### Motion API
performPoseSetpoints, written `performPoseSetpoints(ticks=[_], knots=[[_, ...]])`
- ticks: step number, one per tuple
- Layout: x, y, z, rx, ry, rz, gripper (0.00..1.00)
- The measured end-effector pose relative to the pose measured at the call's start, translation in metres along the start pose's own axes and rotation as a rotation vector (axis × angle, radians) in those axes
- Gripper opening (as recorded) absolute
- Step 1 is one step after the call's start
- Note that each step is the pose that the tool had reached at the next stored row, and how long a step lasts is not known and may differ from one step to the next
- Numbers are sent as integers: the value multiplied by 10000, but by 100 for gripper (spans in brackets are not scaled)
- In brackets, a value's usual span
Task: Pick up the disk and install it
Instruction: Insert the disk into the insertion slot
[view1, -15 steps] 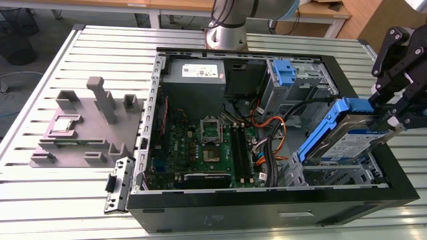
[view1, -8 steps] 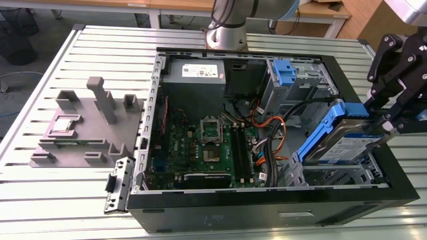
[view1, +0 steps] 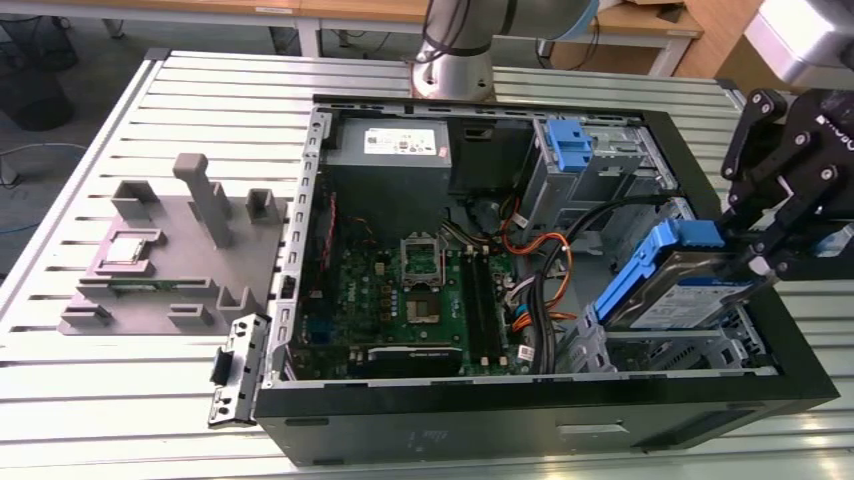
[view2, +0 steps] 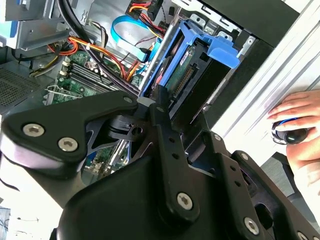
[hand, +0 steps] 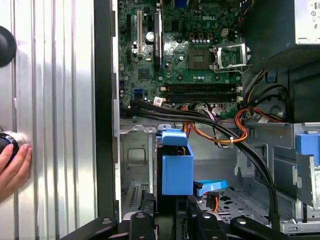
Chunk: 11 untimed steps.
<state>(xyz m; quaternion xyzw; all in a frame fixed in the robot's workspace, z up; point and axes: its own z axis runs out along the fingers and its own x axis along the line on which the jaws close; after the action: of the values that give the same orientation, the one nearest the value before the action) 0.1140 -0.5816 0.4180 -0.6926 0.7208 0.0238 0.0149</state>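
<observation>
Holding tight with the end effector (view1: 758, 252), clamped on the disk (view1: 681, 290), tilted just over the metal bay (view1: 667, 352) below. Could jam on the bay wall if pushed in crooked. Could also snag the cables (view1: 566, 258) close beside (looped right by the blue frame).

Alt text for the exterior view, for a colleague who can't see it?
The black claw grips a silver metal hard drive in a bright blue plastic carrier, tilted inside the open black computer case at the exterior view's right. A grey moulded fixture sits on the slatted metal table beside it.
</observation>
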Motion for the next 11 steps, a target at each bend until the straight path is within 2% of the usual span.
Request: performPoseSetpoints(ticks=[11], knots=[[17,-3,198,0,3,0,35]])
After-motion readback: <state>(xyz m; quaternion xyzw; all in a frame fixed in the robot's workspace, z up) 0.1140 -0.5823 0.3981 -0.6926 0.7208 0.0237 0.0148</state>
